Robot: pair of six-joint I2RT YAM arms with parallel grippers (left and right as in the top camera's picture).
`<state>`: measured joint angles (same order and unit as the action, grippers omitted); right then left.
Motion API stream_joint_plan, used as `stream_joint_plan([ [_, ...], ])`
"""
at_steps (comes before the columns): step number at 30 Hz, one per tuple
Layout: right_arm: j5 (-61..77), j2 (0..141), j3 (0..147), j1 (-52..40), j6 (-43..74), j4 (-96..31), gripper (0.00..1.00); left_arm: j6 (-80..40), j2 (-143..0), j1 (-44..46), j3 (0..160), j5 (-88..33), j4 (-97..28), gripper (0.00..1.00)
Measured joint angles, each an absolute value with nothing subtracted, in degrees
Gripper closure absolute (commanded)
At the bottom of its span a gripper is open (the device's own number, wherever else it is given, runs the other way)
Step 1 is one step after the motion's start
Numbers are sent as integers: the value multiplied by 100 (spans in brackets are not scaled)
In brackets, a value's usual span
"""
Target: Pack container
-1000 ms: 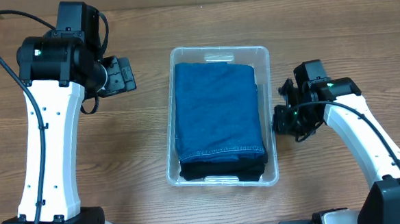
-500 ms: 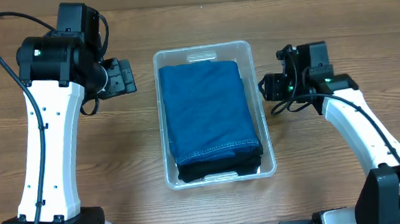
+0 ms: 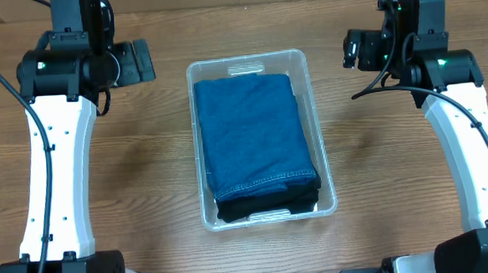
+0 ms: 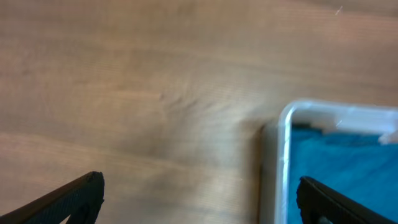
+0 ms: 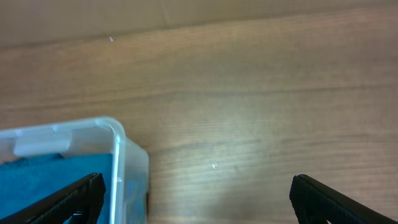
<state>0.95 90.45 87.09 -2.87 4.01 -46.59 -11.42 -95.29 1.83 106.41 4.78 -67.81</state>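
On the table (image 3: 147, 200), container (image 3: 244, 64) of denim (image 3: 256, 136); left claw (image 4: 199, 190) and right claw (image 5: 196, 186) both apart.

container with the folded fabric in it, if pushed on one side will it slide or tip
Probably slides: the container sits low and flat on the smooth wooden table. The folded blue cloth fills it, so likely weighty; thin clear walls may flex.
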Motion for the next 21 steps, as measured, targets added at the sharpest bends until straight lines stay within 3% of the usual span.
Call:
stream_joint_plan([
  [4, 64, 8508, 8709, -106, 552, -5135, 0, -913, -9550, 172, 10637, 183, -6941, 0],
  [8, 60, 7004, 8305, 322, 687, -5380, 0, -587, -8943, 189, 10162, -309, -6344, 0],
  [13, 69, 4969, 6530, 333, 705, -4801, 0, -325, -6104, 198, 7793, -609, -5085, 0],
  [17, 64, 3310, 5564, 333, 709, -5256, 0, -235, -3203, 226, 5841, -499, -5341, 0],
  [21, 62, 3114, 5472, 333, 709, -6143, 0, -235, -1894, 226, 5159, 80, -5741, 0],
])
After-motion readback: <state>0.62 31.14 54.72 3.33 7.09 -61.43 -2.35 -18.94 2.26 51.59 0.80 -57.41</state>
